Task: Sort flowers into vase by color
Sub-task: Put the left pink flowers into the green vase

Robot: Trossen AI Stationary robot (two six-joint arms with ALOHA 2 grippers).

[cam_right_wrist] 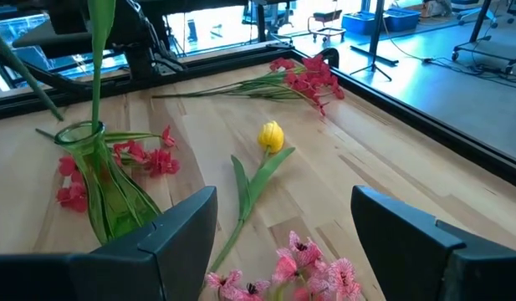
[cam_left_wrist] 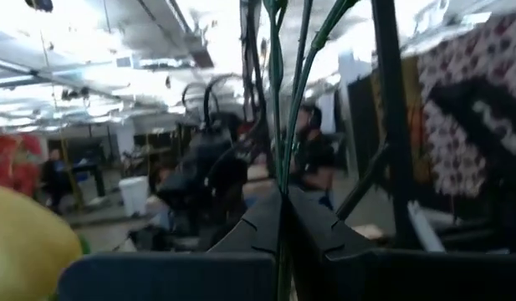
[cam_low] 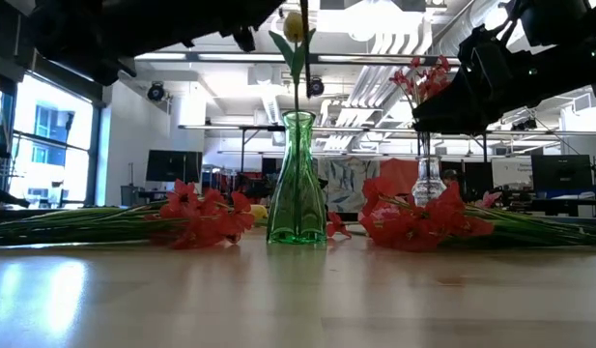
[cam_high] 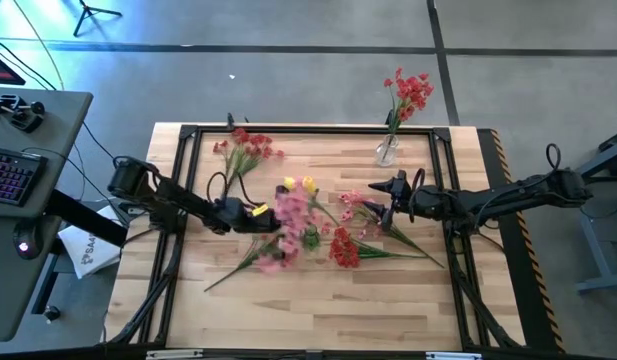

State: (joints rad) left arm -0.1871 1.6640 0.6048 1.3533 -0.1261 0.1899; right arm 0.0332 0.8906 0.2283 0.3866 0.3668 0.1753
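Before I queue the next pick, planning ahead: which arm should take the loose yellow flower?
Right: the right gripper is open with the yellow flower ahead; the left gripper is shut on green stems.

Two vases: a green one (cam_low: pixel 298 179) and a clear one (cam_high: pixel 387 150); two yellow tulips (cam_right_wrist: pixel 271 136), two grippers (cam_high: pixel 250 214)

The tabletop (cam_right_wrist: pixel 366 176) is pale wood with visible grain, smooth and faintly glossy. The green vase (cam_low: pixel 298 184) looks like clear tinted glass — shiny. The flowers (cam_low: pixel 206 217) look like matt fabric, their stems smooth plastic.
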